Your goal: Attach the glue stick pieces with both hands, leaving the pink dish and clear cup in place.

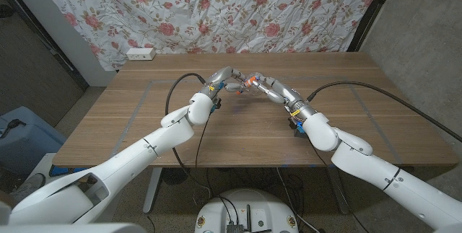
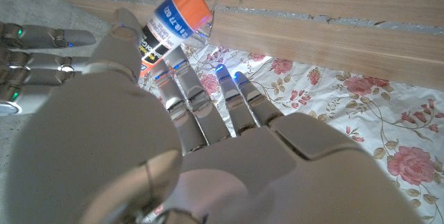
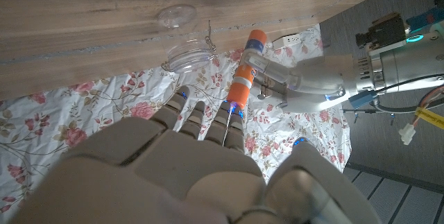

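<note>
Glue stick (image 3: 243, 78) in left hand only | left hand (image 3: 305, 78) grips far end | right hand (image 3: 201, 123) open beside near end.

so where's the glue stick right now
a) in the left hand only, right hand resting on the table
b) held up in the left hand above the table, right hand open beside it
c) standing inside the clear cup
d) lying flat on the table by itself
b: the head view shows the left hand and right hand meeting above the table, and the right wrist view shows the orange glue stick gripped by the left hand only.
</note>
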{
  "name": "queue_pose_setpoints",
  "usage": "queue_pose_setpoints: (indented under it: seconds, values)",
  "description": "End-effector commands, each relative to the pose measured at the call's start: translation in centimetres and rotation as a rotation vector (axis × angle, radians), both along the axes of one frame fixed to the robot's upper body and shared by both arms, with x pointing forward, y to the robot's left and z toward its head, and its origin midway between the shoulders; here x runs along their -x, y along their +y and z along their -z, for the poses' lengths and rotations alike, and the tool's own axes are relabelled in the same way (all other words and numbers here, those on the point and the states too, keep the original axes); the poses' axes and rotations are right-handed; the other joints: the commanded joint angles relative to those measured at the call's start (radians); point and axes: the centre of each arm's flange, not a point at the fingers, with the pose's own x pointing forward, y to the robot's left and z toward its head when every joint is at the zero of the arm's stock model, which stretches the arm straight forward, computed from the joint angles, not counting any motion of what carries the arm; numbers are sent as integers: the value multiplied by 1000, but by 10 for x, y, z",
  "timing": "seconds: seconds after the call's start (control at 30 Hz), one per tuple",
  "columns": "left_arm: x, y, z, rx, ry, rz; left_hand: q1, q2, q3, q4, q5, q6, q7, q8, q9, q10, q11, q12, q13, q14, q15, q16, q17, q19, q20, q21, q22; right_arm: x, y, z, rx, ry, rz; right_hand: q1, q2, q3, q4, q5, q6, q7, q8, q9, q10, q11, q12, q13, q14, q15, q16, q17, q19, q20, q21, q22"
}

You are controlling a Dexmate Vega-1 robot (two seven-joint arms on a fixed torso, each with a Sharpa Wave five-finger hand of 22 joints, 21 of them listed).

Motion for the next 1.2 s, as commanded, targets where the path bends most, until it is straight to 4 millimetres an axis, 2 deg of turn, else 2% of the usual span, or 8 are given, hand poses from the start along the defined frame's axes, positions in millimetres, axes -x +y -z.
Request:
queue_pose_setpoints:
  seconds: [0.03, 0.9, 1.2]
  values:
    - [0, -1, -1, -10, 6, 2, -77, 107, 53, 47, 6, 80, 52, 4, 5, 45, -19, 14, 5, 10, -153, 10, 1, 4, -19, 7, 3, -1, 3, -4, 30, -4, -2, -5, 5, 2, 5, 6, 11, 0, 3, 1, 12, 3, 5, 3, 3, -5, 4, 0, 9, -4, 6, 5]
    - [-3, -3, -2, -10, 5, 3, -69, 104, 50, 49, 5, 79, 48, 0, 4, 50, -19, 9, 3, 16, -152, 10, 2, 3, -18, 5, 3, -7, 2, -3, 35, 44, -32, -17, 7, 6, 10, 11, 17, 0, 3, 1, 23, 5, 6, 4, 11, -4, 4, -4, 9, 1, 4, 5]
    - [-3, -4, -2, -17, -4, 3, -52, 114, 57, 46, 7, 79, 53, -1, 5, 53, -20, 8, 4, 16, -159, 9, 2, 2, -13, 5, 3, -8, 2, -4, 38, 48, -40, -19, 6, 7, 11, 13, 20, 0, 2, 1, 27, 6, 6, 4, 13, -3, 4, -5, 9, 2, 3, 5]
